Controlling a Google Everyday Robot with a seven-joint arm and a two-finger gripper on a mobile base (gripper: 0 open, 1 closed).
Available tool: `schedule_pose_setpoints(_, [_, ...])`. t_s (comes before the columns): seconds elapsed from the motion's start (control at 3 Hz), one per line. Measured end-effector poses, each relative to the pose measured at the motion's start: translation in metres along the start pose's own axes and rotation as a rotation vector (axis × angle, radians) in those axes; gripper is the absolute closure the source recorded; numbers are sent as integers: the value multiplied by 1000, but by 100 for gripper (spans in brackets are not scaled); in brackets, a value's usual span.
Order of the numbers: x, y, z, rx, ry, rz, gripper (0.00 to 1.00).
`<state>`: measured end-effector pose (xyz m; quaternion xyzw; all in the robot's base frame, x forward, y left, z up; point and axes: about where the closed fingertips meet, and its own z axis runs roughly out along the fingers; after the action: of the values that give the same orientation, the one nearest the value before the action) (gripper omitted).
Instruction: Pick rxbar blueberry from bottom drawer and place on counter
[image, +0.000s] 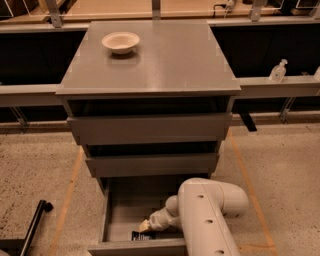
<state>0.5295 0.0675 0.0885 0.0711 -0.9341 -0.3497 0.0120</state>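
Observation:
The bottom drawer (114, 210) stands pulled out below two upper grey drawers. The rxbar blueberry (141, 235) lies flat at the drawer's front, a dark wrapper partly hidden behind the drawer front. My white arm reaches down into the drawer from the right. My gripper (145, 226) sits low inside the drawer, right over the bar's near end. The grey counter (160, 60) is the cabinet top, far above the gripper.
A pale bowl (120, 42) sits on the counter's back left. A black rod (32, 227) lies on the speckled floor at lower left. A clear bottle (278, 71) stands on a ledge at right. Dark shelving runs behind the cabinet.

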Motion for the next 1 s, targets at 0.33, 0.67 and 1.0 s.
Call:
schedule_pose_setpoints(0.33, [0, 2, -2, 0, 0, 0, 83])
schedule_pose_setpoints(0.67, [0, 2, -2, 0, 0, 0, 100])
schedule_pose_setpoints(1.0, [0, 2, -2, 0, 0, 0, 100])
